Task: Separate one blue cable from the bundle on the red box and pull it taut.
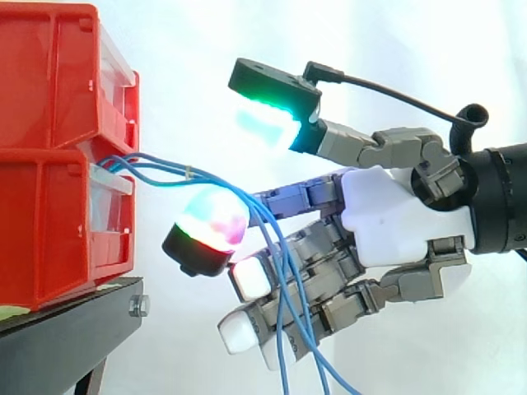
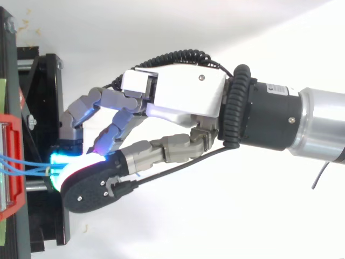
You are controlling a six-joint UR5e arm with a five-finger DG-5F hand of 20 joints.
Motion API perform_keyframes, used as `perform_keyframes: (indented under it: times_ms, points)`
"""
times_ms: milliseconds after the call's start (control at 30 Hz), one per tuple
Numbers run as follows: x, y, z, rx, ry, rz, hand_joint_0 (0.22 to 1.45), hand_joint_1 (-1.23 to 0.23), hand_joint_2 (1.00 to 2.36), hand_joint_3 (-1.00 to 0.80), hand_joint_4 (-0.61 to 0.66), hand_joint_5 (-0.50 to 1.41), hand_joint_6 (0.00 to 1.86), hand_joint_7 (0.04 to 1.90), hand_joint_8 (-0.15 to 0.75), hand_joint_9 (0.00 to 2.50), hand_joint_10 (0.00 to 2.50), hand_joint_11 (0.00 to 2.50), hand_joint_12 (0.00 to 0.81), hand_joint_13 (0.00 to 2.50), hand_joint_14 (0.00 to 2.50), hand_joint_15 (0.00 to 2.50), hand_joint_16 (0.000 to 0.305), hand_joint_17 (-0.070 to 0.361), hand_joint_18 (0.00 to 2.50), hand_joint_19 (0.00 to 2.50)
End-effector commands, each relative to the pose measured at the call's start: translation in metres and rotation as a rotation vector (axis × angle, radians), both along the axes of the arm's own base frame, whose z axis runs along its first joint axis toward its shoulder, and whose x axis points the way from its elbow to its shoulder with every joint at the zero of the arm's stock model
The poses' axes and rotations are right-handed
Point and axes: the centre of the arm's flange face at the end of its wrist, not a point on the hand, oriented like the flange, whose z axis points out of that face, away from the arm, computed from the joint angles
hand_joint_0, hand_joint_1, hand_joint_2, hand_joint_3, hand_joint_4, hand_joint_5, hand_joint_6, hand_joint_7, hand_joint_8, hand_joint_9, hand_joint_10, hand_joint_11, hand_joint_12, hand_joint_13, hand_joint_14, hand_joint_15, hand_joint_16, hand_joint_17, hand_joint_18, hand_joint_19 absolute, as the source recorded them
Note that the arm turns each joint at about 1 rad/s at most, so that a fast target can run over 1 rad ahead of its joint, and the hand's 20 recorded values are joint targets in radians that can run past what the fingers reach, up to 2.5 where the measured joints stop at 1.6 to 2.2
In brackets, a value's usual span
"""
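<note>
A white curtain backs the scene. Two red bins stand stacked at the left on a black stand, which has a bolt head on its front edge.

The robot hand comes in from the right, level with the lower bin and apart from its front. It is spread wide. The thumb's green pad is raised well above the fingers. One finger reaches toward the bin with a magenta and green pad, and the white-padded fingers below it are only slightly bent. No finger is curled round anything.

From above, the thumb lies over the space in front of the bin and hides the cables beneath it.

The blue cables leave the front of the bins at the seam between upper and lower bin. A small pale tie binds them just off the bin. To that point the bundle's long axis is nearly level, pointing toward the robot hand. Past the tie it bends down, crosses the camera side of the fingers and hangs almost vertically to the lower edge, fanning slightly. Contact with the fingers cannot be determined.
</note>
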Motion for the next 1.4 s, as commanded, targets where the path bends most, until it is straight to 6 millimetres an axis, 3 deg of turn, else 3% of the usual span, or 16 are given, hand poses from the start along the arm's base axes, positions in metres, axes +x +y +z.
perform_keyframes:
  times_ms: [0,133,333,533,600,800,867,900,933,1033,1100,1300,1367]
  points:
    - [-0.001,0.000,0.000,-0.001,0.012,0.000,0.43,-0.49,1.00,-0.50,0.01,-0.09,0.89,0.89,0.242,1.09,0.01,0.42,0.309,0.82,0.02,0.41,0.053,0.119,0.63,0.54]
    - [-0.002,-0.002,0.000,-0.002,0.017,-0.002,0.55,-0.61,1.01,-0.41,0.00,-0.10,0.89,0.97,0.208,1.06,0.02,0.45,0.271,0.78,0.02,0.43,0.044,0.098,0.57,0.58]
    - [-0.003,-0.006,0.006,-0.007,0.035,-0.006,0.62,-0.76,1.02,-0.28,0.01,-0.13,0.93,0.91,0.208,0.99,0.02,0.51,0.263,0.78,0.02,0.43,0.042,0.094,0.61,0.54]
    - [-0.004,-0.010,0.014,-0.012,0.054,-0.011,0.73,-0.83,1.02,-0.34,-0.13,-0.15,0.95,1.00,0.191,0.97,0.02,0.53,0.252,0.79,0.02,0.41,0.042,0.094,0.66,0.49]
    - [-0.004,-0.013,0.016,-0.013,0.060,-0.014,0.77,-0.83,1.00,-0.48,-0.15,-0.15,0.96,1.08,0.193,0.99,0.02,0.52,0.251,0.81,0.02,0.41,0.041,0.092,0.68,0.48]
    - [-0.007,-0.016,0.021,-0.019,0.089,-0.016,0.67,-0.90,1.00,-0.50,-0.13,-0.13,0.97,1.05,0.200,1.06,0.02,0.53,0.243,0.86,0.02,0.46,0.040,0.091,0.72,0.50]
    - [-0.008,-0.017,0.022,-0.020,0.093,-0.015,0.55,-0.92,1.00,-0.50,-0.05,-0.11,0.96,0.94,0.208,1.09,0.02,0.54,0.250,0.88,0.02,0.48,0.042,0.094,0.73,0.51]
    - [-0.008,-0.017,0.022,-0.020,0.095,-0.015,0.54,-0.92,1.00,-0.50,-0.05,-0.11,0.96,0.91,0.208,1.09,0.02,0.53,0.251,0.88,0.02,0.47,0.042,0.095,0.73,0.51]
    - [-0.009,-0.018,0.024,-0.019,0.095,-0.015,0.45,-0.88,1.00,-0.50,0.00,-0.10,0.94,0.81,0.231,1.15,0.02,0.52,0.272,0.90,0.02,0.47,0.047,0.106,0.77,0.50]
    - [-0.010,-0.019,0.026,-0.020,0.100,-0.016,0.37,-0.77,1.00,-0.50,0.02,-0.08,0.93,0.78,0.249,1.17,0.02,0.51,0.311,0.93,0.02,0.47,0.055,0.125,0.82,0.51]
    - [-0.011,-0.021,0.025,-0.021,0.107,-0.018,0.34,-0.58,1.00,-0.50,0.02,-0.08,0.91,0.82,0.253,1.18,0.02,0.49,0.332,0.94,0.02,0.48,0.060,0.135,0.81,0.54]
    - [-0.014,-0.025,0.031,-0.021,0.110,-0.022,0.39,-0.51,1.00,-0.50,0.01,-0.09,0.89,0.83,0.244,1.17,0.02,0.51,0.321,0.91,0.02,0.48,0.056,0.126,0.74,0.58]
    - [-0.015,-0.027,0.037,-0.025,0.103,-0.025,0.47,-0.55,1.00,-0.50,-0.01,-0.10,0.89,0.88,0.224,1.15,0.02,0.53,0.290,0.88,0.02,0.51,0.049,0.109,0.68,0.62]
